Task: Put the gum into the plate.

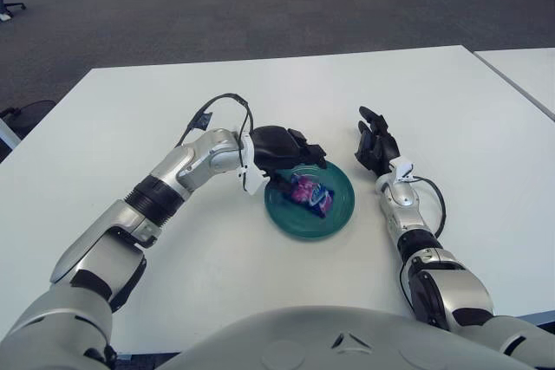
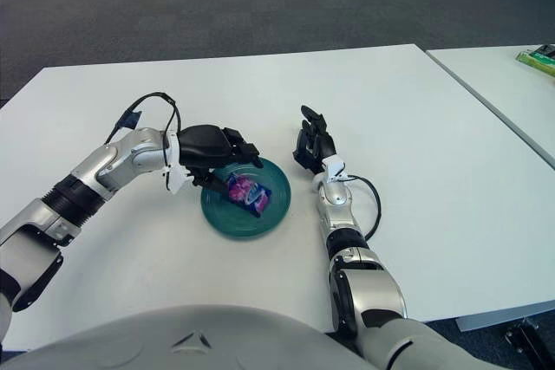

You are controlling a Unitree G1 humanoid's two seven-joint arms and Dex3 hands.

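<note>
While gum (image 1: 311,194) lies plated, left hand (image 1: 282,149) adjoins.

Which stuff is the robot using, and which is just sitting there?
Using:
gum, lying in the plate
plate
left hand, open at the plate's left rim

Just there:
right hand, right of the plate
green thing on the next table
table

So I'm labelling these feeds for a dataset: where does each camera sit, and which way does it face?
Left eye view: on the head, facing forward and down at the table; shows both arms, chest, left robot hand over the plate.
Right eye view: same head, slightly to the right; also catches a neighbouring table.
Shared: gum in the plate, right robot hand beside it.
</note>
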